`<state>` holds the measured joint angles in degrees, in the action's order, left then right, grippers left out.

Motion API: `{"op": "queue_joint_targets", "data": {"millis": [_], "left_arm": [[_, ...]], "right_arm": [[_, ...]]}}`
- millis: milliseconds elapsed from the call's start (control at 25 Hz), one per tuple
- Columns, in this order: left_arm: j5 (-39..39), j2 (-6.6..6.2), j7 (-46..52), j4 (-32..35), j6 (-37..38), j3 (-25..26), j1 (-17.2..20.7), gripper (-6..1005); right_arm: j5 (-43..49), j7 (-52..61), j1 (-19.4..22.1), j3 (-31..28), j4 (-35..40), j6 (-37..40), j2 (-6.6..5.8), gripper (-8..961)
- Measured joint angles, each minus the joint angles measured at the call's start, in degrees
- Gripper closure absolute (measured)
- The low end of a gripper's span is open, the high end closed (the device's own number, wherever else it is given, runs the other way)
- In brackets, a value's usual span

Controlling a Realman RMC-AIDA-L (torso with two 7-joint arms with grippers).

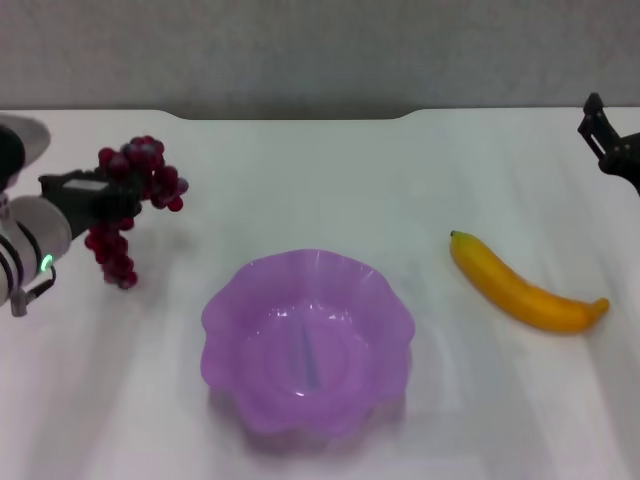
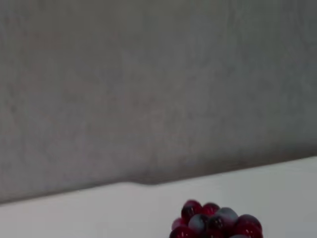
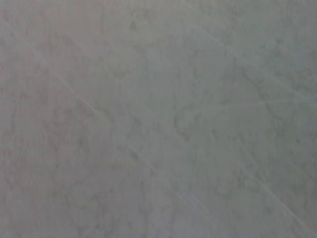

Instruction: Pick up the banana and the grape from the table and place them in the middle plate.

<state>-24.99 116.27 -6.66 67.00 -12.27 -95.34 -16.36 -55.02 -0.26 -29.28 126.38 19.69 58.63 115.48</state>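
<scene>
The grape [image 1: 142, 172], a bunch of dark red grapes, is at the left in the head view, with its tail hanging down. My left gripper [image 1: 113, 202] is shut on the bunch from the left side. The top of the bunch also shows in the left wrist view [image 2: 216, 222]. The purple middle plate [image 1: 216, 312] with a wavy rim sits empty at the front centre of the white table [image 1: 330, 180]. The yellow banana [image 1: 520, 288] lies on the table to the right of the plate. My right gripper [image 1: 606, 135] hangs at the far right edge, above and behind the banana.
A grey wall [image 1: 320, 50] runs behind the table's far edge. The right wrist view shows only a grey mottled surface [image 3: 158, 119]. Bare tabletop lies between the plate and each fruit.
</scene>
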Motion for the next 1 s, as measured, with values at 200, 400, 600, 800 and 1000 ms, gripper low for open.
{"op": "queue_joint_targets", "data": {"millis": [200, 400, 600, 800, 1000], "left_arm": [[0.03, -0.02, -2.64, 11.81, -5.82, -0.09, 4.81, 675], [-0.28, 0.00, -6.14, 23.80, -13.76, -0.23, 9.11, 677], [-0.72, 0.00, -9.65, 32.71, -16.55, -4.20, 13.74, 681], [-5.89, -0.36, -17.02, 36.95, -18.42, -9.62, 16.11, 684], [-18.71, -0.40, -28.69, 35.82, -18.99, -11.51, 17.50, 684]], "right_arm": [[0.01, 0.00, 0.18, 0.01, 0.00, 0.00, -0.06, 107], [0.00, 0.00, 0.27, -0.06, 0.00, -0.01, -0.08, 108], [0.00, 0.00, 0.48, -0.10, 0.00, -0.01, -0.08, 109], [0.00, 0.00, 0.94, -0.40, -0.05, -0.01, -0.14, 110], [0.00, 0.00, 1.00, -0.45, -0.18, -0.01, -0.17, 111]]}}
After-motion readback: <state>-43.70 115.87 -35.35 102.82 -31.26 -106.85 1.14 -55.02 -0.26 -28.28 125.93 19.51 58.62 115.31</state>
